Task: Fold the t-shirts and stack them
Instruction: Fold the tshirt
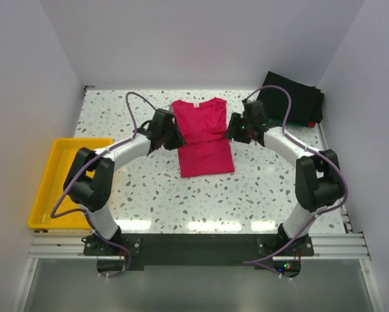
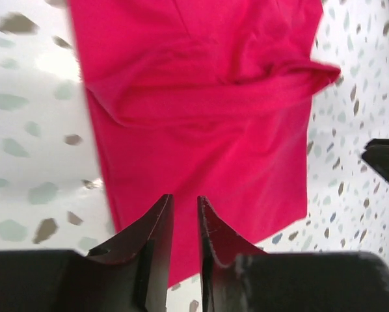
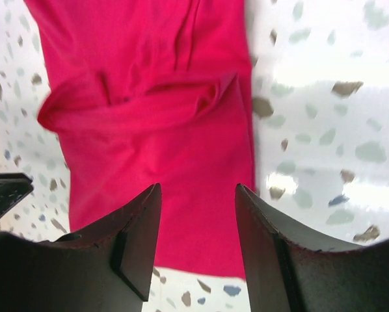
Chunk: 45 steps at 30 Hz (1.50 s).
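A speckled white table (image 1: 181, 201) between plain white walls (image 1: 201, 39) carries the crimson-pink t-shirt (image 1: 201, 133) flat near its middle, with dark t-shirts (image 1: 292, 97) in the far right corner. The left pincer (image 1: 176, 140) and right pincer (image 1: 232, 130) flank the shirt, both parted and empty. A yellow tray (image 1: 41, 195) sits at the left edge.

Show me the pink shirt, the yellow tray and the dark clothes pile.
pink shirt (image 1: 204, 138), top view, middle of the cloth.
yellow tray (image 1: 48, 188), top view, bare floor.
dark clothes pile (image 1: 305, 97), top view, top layer.

We find no text, brand, number or sign that we can read. The small white tag (image 1: 196, 104) at the collar of the crimson t-shirt (image 1: 204, 140) is too small to make out.
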{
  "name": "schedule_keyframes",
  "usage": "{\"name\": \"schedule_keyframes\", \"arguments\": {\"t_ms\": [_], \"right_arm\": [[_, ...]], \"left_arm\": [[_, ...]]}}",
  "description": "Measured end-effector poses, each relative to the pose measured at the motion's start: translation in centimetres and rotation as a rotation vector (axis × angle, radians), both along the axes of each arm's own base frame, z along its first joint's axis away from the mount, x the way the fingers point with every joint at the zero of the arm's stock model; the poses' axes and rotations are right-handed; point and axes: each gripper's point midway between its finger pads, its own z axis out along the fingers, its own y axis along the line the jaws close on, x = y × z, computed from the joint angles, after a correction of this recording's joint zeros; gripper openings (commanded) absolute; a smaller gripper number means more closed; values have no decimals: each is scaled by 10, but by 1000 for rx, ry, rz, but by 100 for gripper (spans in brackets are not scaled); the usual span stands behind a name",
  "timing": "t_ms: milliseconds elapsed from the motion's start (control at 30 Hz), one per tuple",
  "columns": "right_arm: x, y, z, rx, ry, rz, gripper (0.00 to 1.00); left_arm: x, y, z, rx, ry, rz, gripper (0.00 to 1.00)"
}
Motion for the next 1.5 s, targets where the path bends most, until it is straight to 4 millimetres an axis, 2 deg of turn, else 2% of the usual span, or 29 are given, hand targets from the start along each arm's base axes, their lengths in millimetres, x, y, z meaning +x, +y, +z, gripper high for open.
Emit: {"name": "schedule_keyframes", "arguments": {"t_ms": [167,267,433,567,667,800,1000,1100,1167,1300,1367,1500], "right_arm": [[-45,18,-29,-48,57,49,50],[-64,24,-49,-75,101,73,48],[-87,22,-80,-125,158,73,46],[-97,25,-82,-122,125,74,46],[-118,28,-82,-110,108,96,46],[-157,26,-82,-97,114,134,46],[-212,8,-81,-65,146,159,46],[-238,-4,-77,-65,168,172,47],[-248,-10,-71,-61,173,175,47],[-249,-11,-46,-33,128,173,49],[-241,-6,-30,-20,98,174,46],[-218,12,-10,-4,67,185,44]], "left_arm": [[-26,-46,-16,-34,23,-115,14],[-36,-63,-33,-43,44,-152,9],[-65,-66,-74,-47,116,-161,3],[-72,-70,-74,-102,82,-157,0],[-88,-73,-74,-128,68,-166,0],[-125,-74,-75,-139,76,-189,0],[-182,-64,-75,-139,108,-223,0],[-200,-57,-75,-128,122,-228,0],[-209,-50,-75,-114,131,-231,2],[-216,-31,-70,-59,145,-207,13],[-217,-27,-65,-47,135,-206,16],[-211,-32,-46,-82,88,-214,27]]}}
